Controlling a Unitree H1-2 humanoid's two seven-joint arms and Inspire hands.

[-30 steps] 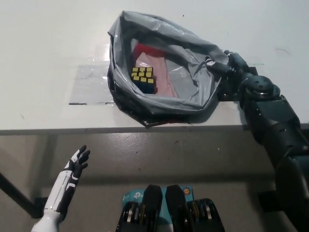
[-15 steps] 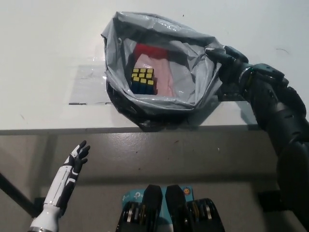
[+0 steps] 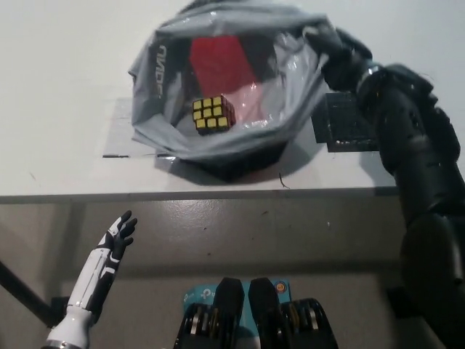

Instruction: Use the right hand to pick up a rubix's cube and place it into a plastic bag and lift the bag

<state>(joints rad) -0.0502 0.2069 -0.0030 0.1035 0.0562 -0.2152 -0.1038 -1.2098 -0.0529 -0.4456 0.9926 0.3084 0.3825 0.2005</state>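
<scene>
A grey plastic bag [image 3: 171,109] hangs raised over the white table [image 3: 58,94], its mouth wide and facing me. Inside it lies the Rubik's cube [image 3: 211,115], yellow face up, next to a red flat item [image 3: 218,62]. My black right hand [image 3: 340,52] is shut on the bag's right rim, holding it up. A dark shadow sits under the bag on the table. My white left hand [image 3: 116,238] rests low at the lower left, below the table edge, fingers apart and holding nothing.
A dark mesh square [image 3: 345,125] lies on the table under my right arm. A clear taped sheet [image 3: 120,138] lies left of the bag. The table's front edge [image 3: 182,195] runs across the middle, with floor below.
My right hand has risen and pulled the bag's rim up and back. The bag has come up, and the cube has shifted inside it. The left hand has stayed put.
</scene>
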